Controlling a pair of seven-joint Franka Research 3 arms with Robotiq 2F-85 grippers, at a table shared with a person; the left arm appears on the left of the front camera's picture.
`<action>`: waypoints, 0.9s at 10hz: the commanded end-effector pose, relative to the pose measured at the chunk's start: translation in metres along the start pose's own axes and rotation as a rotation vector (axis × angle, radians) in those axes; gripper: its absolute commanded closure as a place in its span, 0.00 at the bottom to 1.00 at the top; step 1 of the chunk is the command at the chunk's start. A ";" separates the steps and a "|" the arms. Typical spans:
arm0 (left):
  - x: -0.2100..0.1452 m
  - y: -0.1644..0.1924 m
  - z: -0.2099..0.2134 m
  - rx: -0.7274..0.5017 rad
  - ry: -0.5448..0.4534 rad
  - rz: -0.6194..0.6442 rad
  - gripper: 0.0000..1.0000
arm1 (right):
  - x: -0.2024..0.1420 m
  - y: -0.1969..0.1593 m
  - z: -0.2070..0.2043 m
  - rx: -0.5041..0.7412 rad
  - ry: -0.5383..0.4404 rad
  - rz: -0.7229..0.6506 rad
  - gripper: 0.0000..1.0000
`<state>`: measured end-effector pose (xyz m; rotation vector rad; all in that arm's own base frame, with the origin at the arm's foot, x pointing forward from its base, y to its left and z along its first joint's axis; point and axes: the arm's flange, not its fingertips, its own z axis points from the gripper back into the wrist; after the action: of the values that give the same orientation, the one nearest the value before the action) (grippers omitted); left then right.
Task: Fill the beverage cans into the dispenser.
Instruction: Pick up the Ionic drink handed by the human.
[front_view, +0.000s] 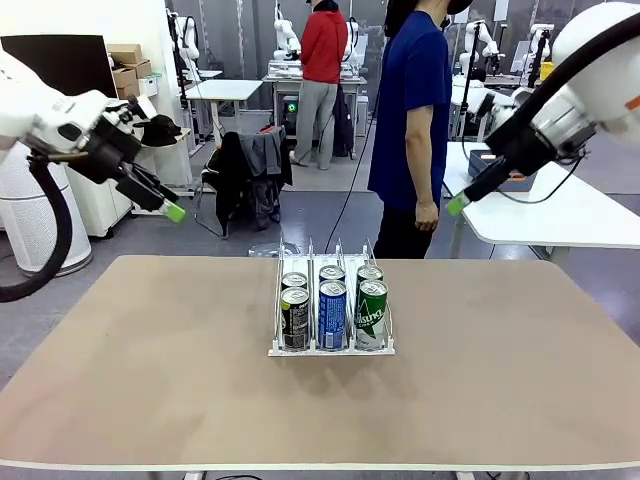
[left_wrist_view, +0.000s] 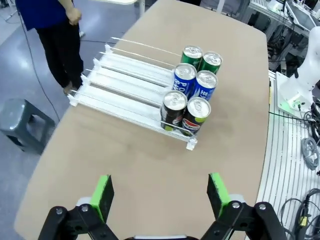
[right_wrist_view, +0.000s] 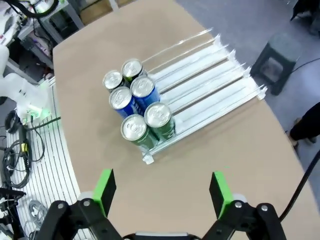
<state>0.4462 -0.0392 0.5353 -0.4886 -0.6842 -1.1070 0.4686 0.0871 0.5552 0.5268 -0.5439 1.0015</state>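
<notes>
Six beverage cans (front_view: 332, 312) stand in the dispenser (left_wrist_view: 129, 76), two in each lane, packed at its 6 o'clock end, mid-surface (front_view: 150, 350). The left end effector (left_wrist_view: 160, 194) hangs high at 9 o'clock and the right end effector (right_wrist_view: 162, 192) at 3 o'clock, both wide and holding nothing.

rear cans (front_view: 331, 272): mostly hidden behind front cans (front_view: 332, 315) | person (front_view: 412, 130): top cropped
</notes>
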 end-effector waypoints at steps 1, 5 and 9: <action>-0.002 0.004 0.010 0.047 -0.040 0.012 0.00 | 0.010 -0.005 0.012 -0.040 -0.035 0.055 0.00; 0.000 0.005 0.011 0.027 -0.008 0.002 0.00 | 0.008 -0.003 0.014 -0.028 -0.017 0.023 0.00; 0.031 0.004 0.024 0.147 0.115 0.040 0.00 | 0.026 0.009 0.037 -0.122 -0.006 0.035 0.00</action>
<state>0.4506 -0.0385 0.5562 -0.3755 -0.6732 -1.0602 0.4689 0.0824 0.5866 0.4568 -0.6024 1.0183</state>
